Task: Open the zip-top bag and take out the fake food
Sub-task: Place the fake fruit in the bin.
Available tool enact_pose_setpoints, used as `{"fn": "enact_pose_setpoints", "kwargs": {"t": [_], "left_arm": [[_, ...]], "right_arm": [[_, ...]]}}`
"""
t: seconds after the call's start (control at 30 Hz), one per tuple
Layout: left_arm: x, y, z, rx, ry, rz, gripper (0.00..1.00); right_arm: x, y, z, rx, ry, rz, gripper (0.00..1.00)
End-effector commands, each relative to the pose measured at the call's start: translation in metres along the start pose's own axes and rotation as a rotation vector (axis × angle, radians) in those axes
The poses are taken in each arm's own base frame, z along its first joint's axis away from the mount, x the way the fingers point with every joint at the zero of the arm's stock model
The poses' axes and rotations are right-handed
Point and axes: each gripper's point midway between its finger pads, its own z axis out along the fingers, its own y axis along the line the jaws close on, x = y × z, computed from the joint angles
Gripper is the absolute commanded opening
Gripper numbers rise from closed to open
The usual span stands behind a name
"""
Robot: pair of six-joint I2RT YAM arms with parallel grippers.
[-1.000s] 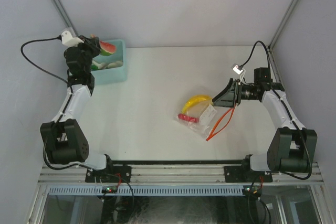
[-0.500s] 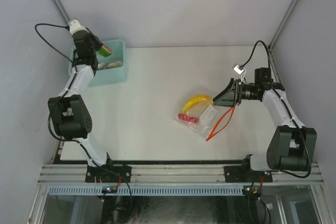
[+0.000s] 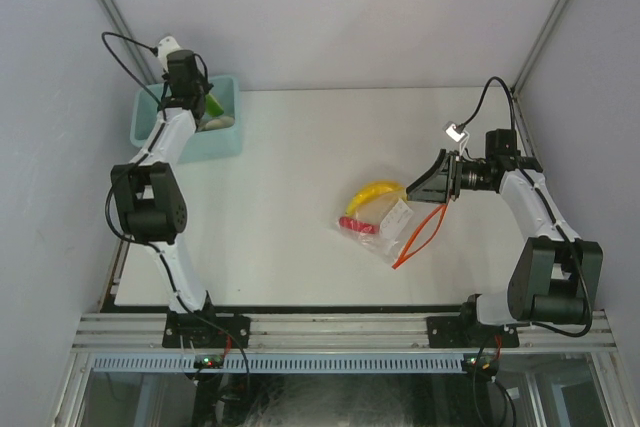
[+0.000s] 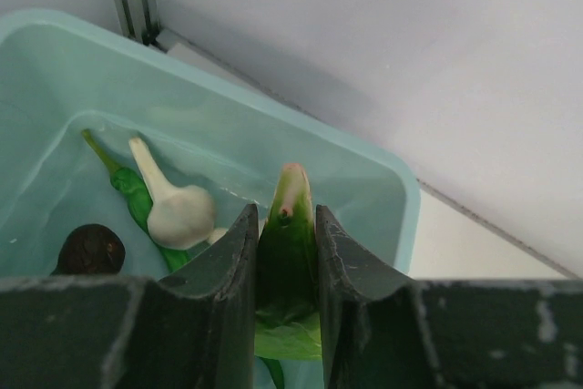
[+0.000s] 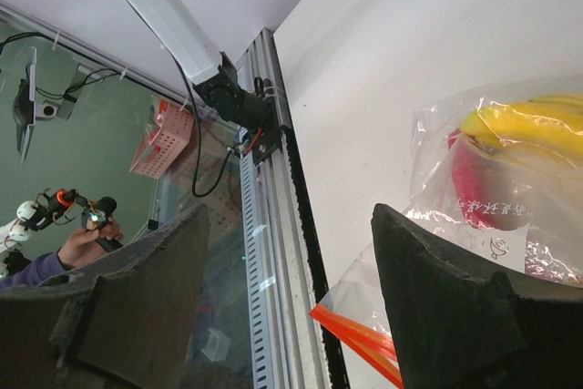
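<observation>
Zip-top bag (image 3: 386, 243) lies on the white table (image 3: 290, 177), right of middle, at the tips of the right gripper (image 3: 425, 189). That gripper stands wide with nothing between its jaws. In its wrist view one finger (image 5: 446, 307) overlaps the crinkly clear plastic, and contact cannot be told.

From overhead the zip-top bag runs roughly left to right, its mouth turned toward the right arm. There the red-orange zip strip (image 3: 420, 237) gapes as two thin strands. Inside, a curved yellow banana (image 3: 372, 191) arcs along the far side and a red piece (image 3: 356, 225) lies lengthwise just nearer. A white label patch (image 3: 397, 215) sits between them and the mouth. Only the wrist view shows print on that label.

The left gripper (image 4: 285, 225) is narrow, clamped on a green piece (image 4: 287, 266), a smooth wedge with a pinkish tip pointing away from the wrist. It hangs over the teal bin (image 4: 364, 157). The bin's contents show best in this wrist view: a whitish piece (image 4: 178, 216), bulb-shaped with a stalk, a slender green pod (image 4: 132, 193) and a dark round lump (image 4: 88, 250). The overhead view places the bin at the table's far left corner, well apart from the bag.
</observation>
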Motion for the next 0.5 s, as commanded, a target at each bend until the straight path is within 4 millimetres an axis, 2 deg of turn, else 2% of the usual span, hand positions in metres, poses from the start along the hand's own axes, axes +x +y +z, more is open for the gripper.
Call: {"fn": "enact_pose_setpoints", "kwargs": {"t": [0.0,0.07,0.13,0.2,0.3,0.37,0.47], "left_arm": [[-0.019,-0.017,0.002,0.021,-0.048,-0.027,0.00],[-0.013,-0.021,0.005,0.029,-0.036,-0.021,0.00],[-0.007,-0.023,0.007,0.031,-0.023,-0.017,0.07],[0.000,-0.025,0.009,0.033,-0.009,-0.009,0.21],[0.007,-0.026,0.009,0.037,0.008,0.007,0.51],[0.007,-0.026,0.008,0.037,0.011,0.015,0.68],[0.004,-0.027,0.005,0.046,0.006,0.029,0.81]], "right_arm": [[-0.011,0.002,-0.002,-0.002,-0.009,-0.063,0.71],[-0.011,0.002,-0.002,-0.002,-0.009,-0.063,0.71],[-0.011,0.002,-0.002,-0.002,-0.009,-0.065,0.71],[-0.011,0.002,-0.002,-0.001,-0.009,-0.066,0.71],[-0.011,0.002,-0.002,0.001,-0.010,-0.069,0.71],[-0.011,0.002,-0.002,0.001,-0.011,-0.070,0.71],[-0.011,0.003,-0.002,0.000,-0.011,-0.071,0.71]]}}
